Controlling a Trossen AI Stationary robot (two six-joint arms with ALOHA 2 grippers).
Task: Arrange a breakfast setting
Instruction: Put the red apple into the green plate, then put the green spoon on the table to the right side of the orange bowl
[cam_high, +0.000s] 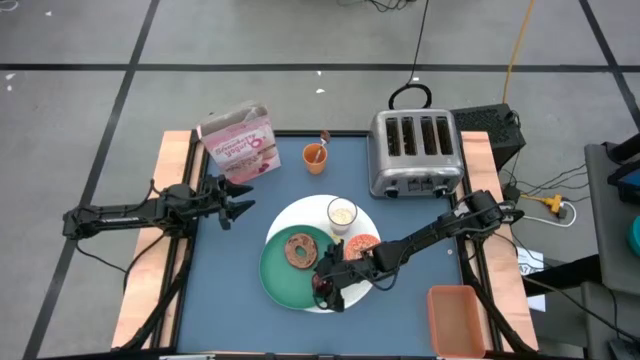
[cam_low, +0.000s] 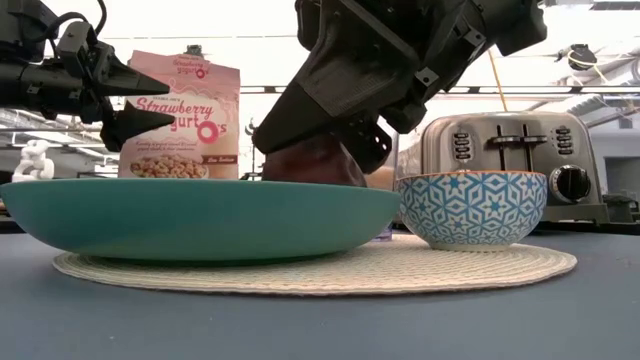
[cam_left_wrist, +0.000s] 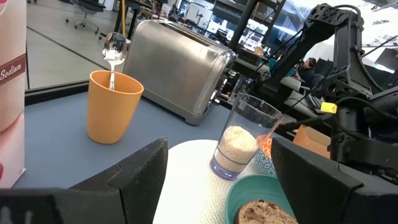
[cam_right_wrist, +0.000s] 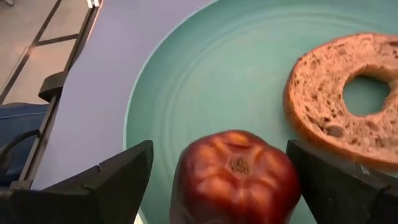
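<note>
Blue surface (cam_high: 225, 290) with wooden side edges, grey floor all round it, and the action sits near the front edge. Right claw (cam_high: 330, 290) is low over the green plate (cam_high: 280, 275), its fingers spread wide, and the dark red fruit (cam_right_wrist: 233, 177) sits between them on the plate; whether the fingers touch it cannot be told. Just ahead of that claw on the same plate lies the brown bagel (cam_high: 299, 250), a narrow strip of bare plate between it and the fruit. Behind the claw, the patterned bowl (cam_low: 470, 208) and the small glass (cam_high: 342, 213) stand on the white round mat (cam_high: 300, 215), bowl right beside the plate's rim. Beyond those, the silver toaster (cam_high: 414, 152) takes the far right part of the surface. Left claw (cam_high: 238, 200) hovers well off by the left edge, fingers apart and holding nothing, with open blue surface between it and the plate. Near it stand the pink cereal box (cam_high: 238, 140) and an orange cup (cam_high: 315, 157) with the metal spoon (cam_left_wrist: 114, 53) upright inside. An orange bin (cam_high: 460, 318) rests at the front right corner.
</note>
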